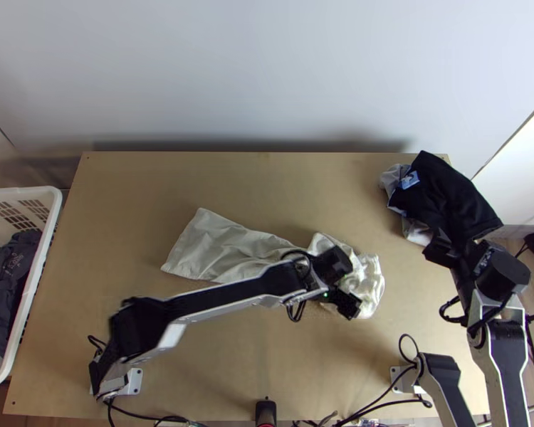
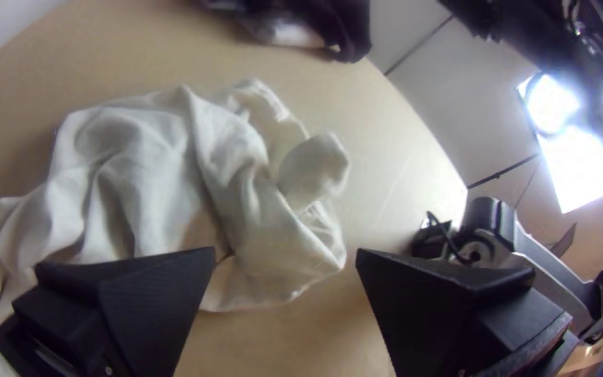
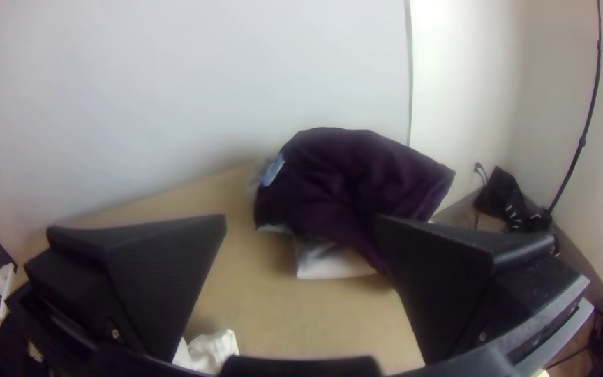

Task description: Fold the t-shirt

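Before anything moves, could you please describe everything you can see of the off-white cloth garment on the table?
The off-white cloth garment looks thin, soft and matte. It lies on the light wooden table, around the middle and right of it in the top view. Its left part is flatter, ending in a fairly straight edge; its right end is bunched into creased folds. The left arm crosses over it, hiding some. The left gripper is open at the bunched end; whether it touches the cloth, I cannot tell.
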You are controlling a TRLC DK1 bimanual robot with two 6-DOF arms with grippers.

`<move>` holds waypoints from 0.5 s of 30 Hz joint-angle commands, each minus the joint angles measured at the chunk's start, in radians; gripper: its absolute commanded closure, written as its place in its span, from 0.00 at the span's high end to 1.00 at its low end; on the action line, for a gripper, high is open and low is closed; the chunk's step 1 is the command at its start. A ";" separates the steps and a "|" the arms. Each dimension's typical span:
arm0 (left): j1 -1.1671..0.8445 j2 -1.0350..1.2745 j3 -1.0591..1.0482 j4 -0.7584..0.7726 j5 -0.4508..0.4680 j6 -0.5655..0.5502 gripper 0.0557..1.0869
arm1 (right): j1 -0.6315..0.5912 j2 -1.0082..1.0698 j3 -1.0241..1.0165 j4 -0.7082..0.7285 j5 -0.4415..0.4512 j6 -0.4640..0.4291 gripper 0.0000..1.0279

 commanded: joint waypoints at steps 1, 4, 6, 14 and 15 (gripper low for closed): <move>0.018 -0.150 0.060 -0.118 0.087 -0.051 0.95 | 0.041 0.087 -0.013 0.057 -0.010 0.018 0.96; 0.036 -0.216 0.066 -0.144 0.091 -0.026 0.95 | 0.073 0.124 -0.016 0.067 -0.014 0.042 0.96; 0.081 -0.239 0.067 -0.176 0.091 0.001 0.95 | 0.088 0.144 -0.028 0.067 -0.024 0.052 0.96; 0.374 -0.321 0.058 -0.319 0.091 0.084 0.95 | 0.171 0.148 -0.105 0.042 -0.071 0.075 0.95; 0.411 -0.338 0.047 -0.320 0.091 0.089 0.95 | 0.185 0.154 -0.114 0.042 -0.077 0.075 0.95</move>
